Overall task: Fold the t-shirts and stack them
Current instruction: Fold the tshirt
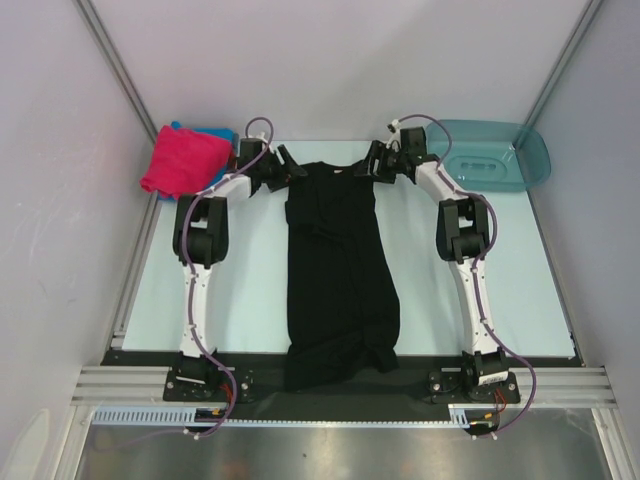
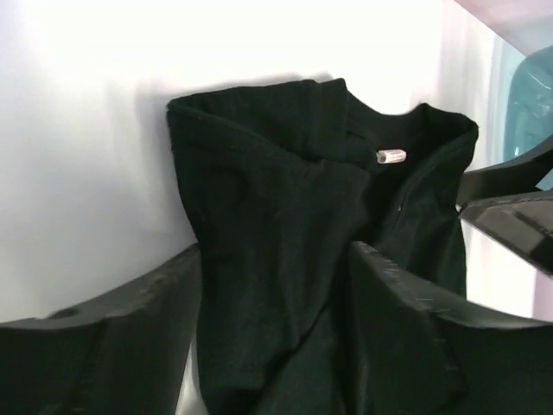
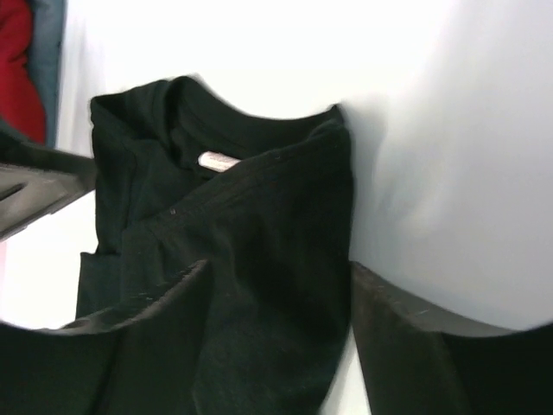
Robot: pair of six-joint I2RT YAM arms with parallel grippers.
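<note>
My left pincer (image 1: 292, 170) and right pincer (image 1: 367, 162) each straddle a shoulder of the long black cloth t-shirt (image 1: 340, 280) lying lengthwise on the pale tabletop (image 1: 250, 300), ready to fold it; whether they've clamped, I cannot tell.

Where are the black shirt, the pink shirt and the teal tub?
black shirt (image 1: 340, 270): overhead view, middle of its body.
pink shirt (image 1: 185, 160): overhead view, centre of the folded top.
teal tub (image 1: 532, 152): overhead view, its right-hand wall.
</note>
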